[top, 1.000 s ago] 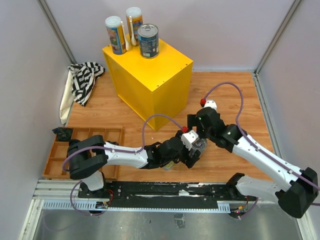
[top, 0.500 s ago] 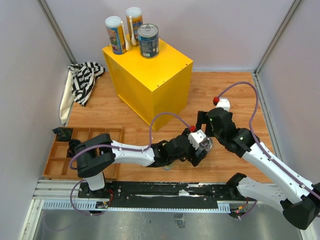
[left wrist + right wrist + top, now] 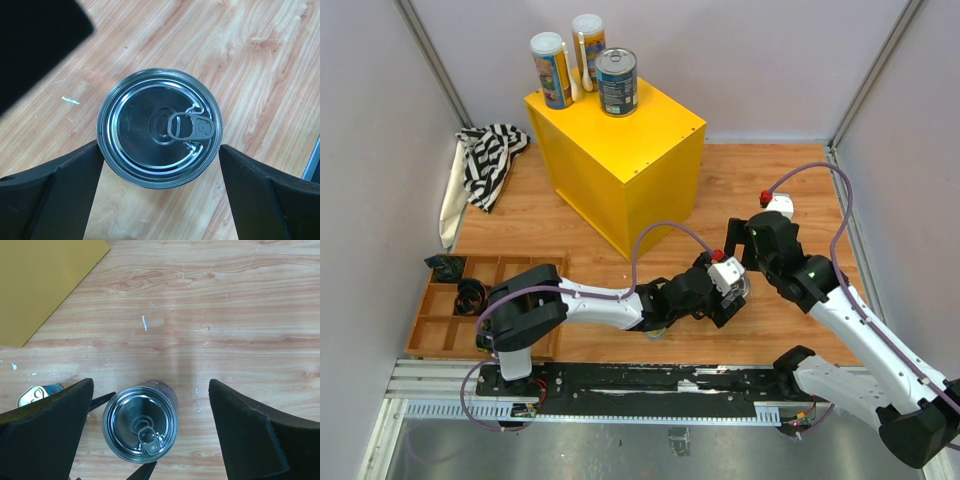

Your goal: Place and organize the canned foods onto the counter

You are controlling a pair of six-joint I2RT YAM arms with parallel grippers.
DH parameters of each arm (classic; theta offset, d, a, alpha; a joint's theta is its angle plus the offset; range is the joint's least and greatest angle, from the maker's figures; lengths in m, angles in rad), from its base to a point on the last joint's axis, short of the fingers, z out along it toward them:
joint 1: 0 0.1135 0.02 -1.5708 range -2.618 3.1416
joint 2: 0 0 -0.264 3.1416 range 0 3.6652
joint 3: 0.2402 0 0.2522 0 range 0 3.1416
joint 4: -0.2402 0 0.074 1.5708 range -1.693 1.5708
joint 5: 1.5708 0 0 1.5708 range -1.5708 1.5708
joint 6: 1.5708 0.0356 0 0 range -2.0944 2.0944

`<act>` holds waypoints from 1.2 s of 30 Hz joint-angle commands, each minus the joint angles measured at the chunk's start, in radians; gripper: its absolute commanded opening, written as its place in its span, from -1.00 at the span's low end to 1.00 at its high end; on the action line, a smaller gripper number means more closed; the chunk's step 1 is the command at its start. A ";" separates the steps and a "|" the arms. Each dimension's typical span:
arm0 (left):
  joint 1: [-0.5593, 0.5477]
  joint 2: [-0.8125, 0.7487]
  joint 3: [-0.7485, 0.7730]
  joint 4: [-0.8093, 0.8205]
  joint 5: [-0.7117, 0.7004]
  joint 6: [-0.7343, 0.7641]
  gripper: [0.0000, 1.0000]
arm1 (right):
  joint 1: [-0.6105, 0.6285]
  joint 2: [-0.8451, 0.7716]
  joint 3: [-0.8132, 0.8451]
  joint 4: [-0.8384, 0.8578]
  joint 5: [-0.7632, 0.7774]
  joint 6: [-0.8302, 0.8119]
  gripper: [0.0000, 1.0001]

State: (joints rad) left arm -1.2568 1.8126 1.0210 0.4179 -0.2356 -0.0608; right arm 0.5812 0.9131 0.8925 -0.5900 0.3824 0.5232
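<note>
On top of the yellow counter (image 3: 650,130): two tall white-lidded cans (image 3: 551,70) at its far left corner, one blue-labelled can (image 3: 616,83) just beside them. Down on the wooden floor (image 3: 225,300), off the counter's near right side: a silver-topped can (image 3: 159,132), upright, pull-ring up. Straddling that can, left gripper (image 3: 160,147), jaws spread wide, fingers (image 3: 60,190) right at its sides, contact impossible to judge. Hovering above the same can, right gripper (image 3: 150,382), jaws likewise released, grasping nothing. Off the counter's near corner, near that can: a gold tin (image 3: 32,395), flat on the floor.
</note>
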 commanded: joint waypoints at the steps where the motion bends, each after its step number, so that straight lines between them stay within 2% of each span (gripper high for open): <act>1: -0.005 0.031 0.035 0.028 0.007 0.033 0.99 | -0.047 -0.018 0.017 -0.002 -0.047 -0.011 0.97; 7: -0.004 0.047 0.051 0.050 0.026 0.042 0.99 | -0.171 -0.034 0.000 -0.002 -0.132 0.024 0.97; 17: -0.004 0.054 0.047 0.091 0.041 0.058 0.99 | -0.212 -0.028 0.037 -0.024 -0.038 0.069 0.97; 36: -0.004 0.078 0.074 0.153 0.105 0.104 0.99 | -0.313 -0.069 0.037 -0.029 -0.073 0.100 0.97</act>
State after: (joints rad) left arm -1.2568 1.8637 1.0473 0.5148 -0.1745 0.0223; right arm 0.2932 0.8745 0.9192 -0.6079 0.3061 0.6033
